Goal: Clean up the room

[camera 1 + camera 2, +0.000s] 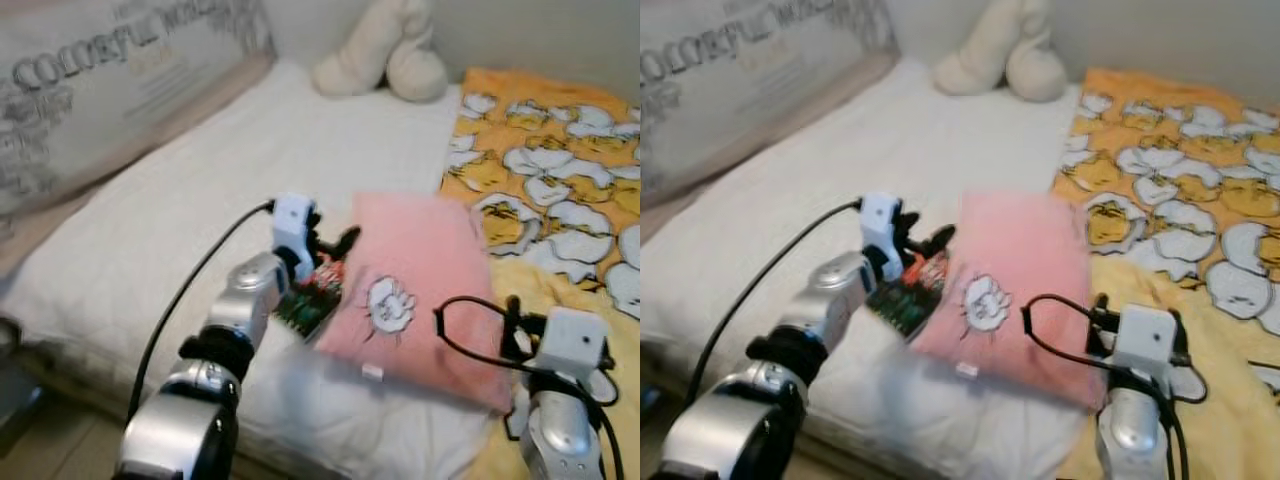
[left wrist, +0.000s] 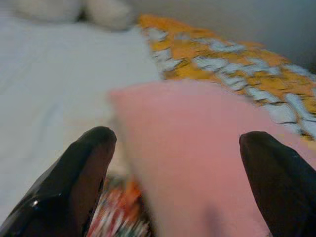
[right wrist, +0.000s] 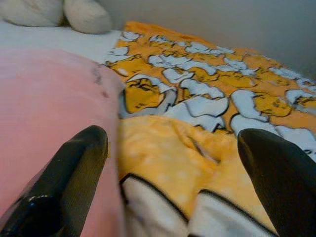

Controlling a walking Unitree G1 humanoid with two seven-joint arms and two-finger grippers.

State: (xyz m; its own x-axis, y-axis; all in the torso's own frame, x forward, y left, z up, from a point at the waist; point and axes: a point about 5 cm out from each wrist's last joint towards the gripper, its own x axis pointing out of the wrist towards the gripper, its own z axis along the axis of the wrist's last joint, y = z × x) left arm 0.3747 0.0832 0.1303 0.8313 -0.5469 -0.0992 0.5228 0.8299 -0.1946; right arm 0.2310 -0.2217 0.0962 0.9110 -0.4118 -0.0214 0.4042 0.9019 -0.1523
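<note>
On the white bed sheet (image 1: 190, 210), a square pink fabric cushion with a small white cartoon print (image 1: 410, 290) lies flat, its far corner touching the orange-and-yellow blanket patterned with white figures (image 1: 560, 150). Tucked under the cushion's near-left edge is a small colourful packet, red and green (image 1: 312, 295), only partly visible.

At that same left edge sits the left gripper (image 2: 173, 173), its two black fingers spread wide, one finger off the cushion over the sheet and the other above the pink fabric; it grips nothing yet. The right gripper (image 3: 173, 173) is at the cushion's right edge, where pink meets blanket, fingers likewise spread and empty.

The step in hand looks like taking the cushion from both sides. To do it well, each gripper should probably push further in so one finger slides beneath the soft edge before closing, pinching a good fold of fabric, not the corner alone. The packet may slip or drag along when the cushion lifts.

Beyond the cushion, a cream plush toy (image 1: 385, 50) rests against the wall, and a grey printed pillow (image 1: 100, 90) lies off to the cushion's far left.
</note>
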